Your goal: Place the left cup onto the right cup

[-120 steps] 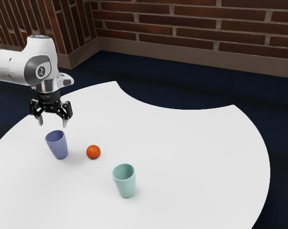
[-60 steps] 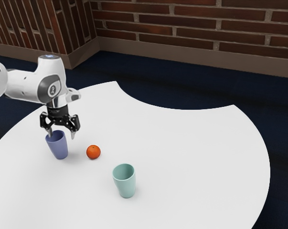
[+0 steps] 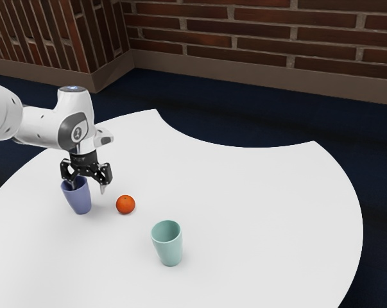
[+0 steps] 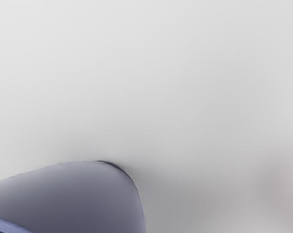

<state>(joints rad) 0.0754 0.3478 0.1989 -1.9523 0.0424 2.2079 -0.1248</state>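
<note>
A purple-blue cup [image 3: 77,197] stands upright on the white table [image 3: 257,205] at the exterior view's left. My gripper [image 3: 85,185] is open and lowered over its rim: one finger reaches down into the cup's mouth, the other hangs outside the wall on the side toward the orange. A teal cup [image 3: 167,242] stands upright nearer the table's front. In the wrist view the purple-blue cup [image 4: 63,199] is a large blurred shape right under my hand.
A small orange [image 3: 125,204] lies on the table between the two cups, close to my outer finger. The table has a curved cutout at the back, and a brick wall [image 3: 257,32] stands behind it.
My hand has come down and shifted toward the exterior view's right, from above the purple-blue cup to straddling its rim. Both cups and the orange stay where they were.
</note>
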